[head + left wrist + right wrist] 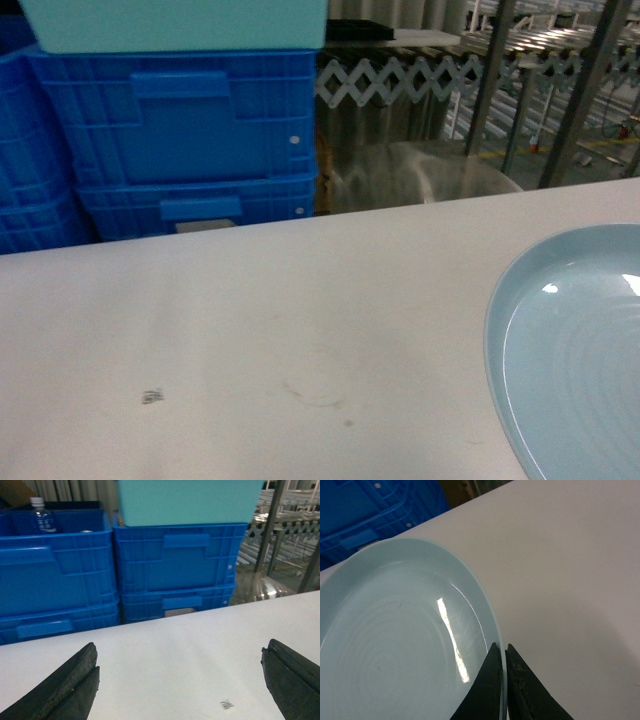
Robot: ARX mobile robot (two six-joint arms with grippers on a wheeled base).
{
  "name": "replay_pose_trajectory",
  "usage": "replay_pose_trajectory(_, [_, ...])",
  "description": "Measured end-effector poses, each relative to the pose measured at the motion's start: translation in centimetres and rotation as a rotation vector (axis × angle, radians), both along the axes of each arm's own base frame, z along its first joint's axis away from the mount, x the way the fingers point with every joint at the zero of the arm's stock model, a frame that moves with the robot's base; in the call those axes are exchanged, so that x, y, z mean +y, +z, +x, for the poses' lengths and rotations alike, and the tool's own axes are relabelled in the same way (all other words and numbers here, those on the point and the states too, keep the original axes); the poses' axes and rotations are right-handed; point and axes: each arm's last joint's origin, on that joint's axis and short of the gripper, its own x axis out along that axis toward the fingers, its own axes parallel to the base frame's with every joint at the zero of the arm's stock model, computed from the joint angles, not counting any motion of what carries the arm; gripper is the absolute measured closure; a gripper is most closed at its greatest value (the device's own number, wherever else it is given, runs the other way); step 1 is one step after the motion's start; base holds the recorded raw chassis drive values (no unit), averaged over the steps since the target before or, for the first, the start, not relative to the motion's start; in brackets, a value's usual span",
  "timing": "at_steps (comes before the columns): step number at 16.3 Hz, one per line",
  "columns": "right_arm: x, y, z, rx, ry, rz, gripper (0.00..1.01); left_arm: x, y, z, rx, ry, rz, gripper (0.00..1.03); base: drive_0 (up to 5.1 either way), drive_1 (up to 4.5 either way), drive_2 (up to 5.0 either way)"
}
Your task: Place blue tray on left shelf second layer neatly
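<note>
Pinching the rim is where things stand: the right gripper [504, 652] has its two dark fingers closed down on the edge of the blue tray [400, 640], one finger inside the rim and one outside, at the lower centre of the right wrist view. The tray is held above the white table [250, 330], and in the head view it sits at the lower right of the frame, cut off by the edge. It's round, so no long axis to worry about.

The left gripper [180, 680] is spread wide with nothing between its fingers, hovering over bare table at the bottom of its view, well apart from the tray. So the right arm is clearly the one on the job.

Stacked dark-blue crates [175, 130] fill the upper left of the head view, with a pale teal bin [175, 25] on top. Grey metal uprights [590, 80] show at the upper right, but which tier counts as the second layer can't be told from here. The tray has already been lifted clear.
</note>
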Motion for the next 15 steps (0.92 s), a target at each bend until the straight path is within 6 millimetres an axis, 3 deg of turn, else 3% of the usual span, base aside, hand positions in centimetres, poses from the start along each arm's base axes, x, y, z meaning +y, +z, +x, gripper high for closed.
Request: replay_pose_trajectory(15, [-0.01,-0.02,-0.01,0.0,-0.001,0.0,0.99,0.0,-0.01,0.0,0.001,-0.001,0.0,0.05,3.5,-3.94,-3.9])
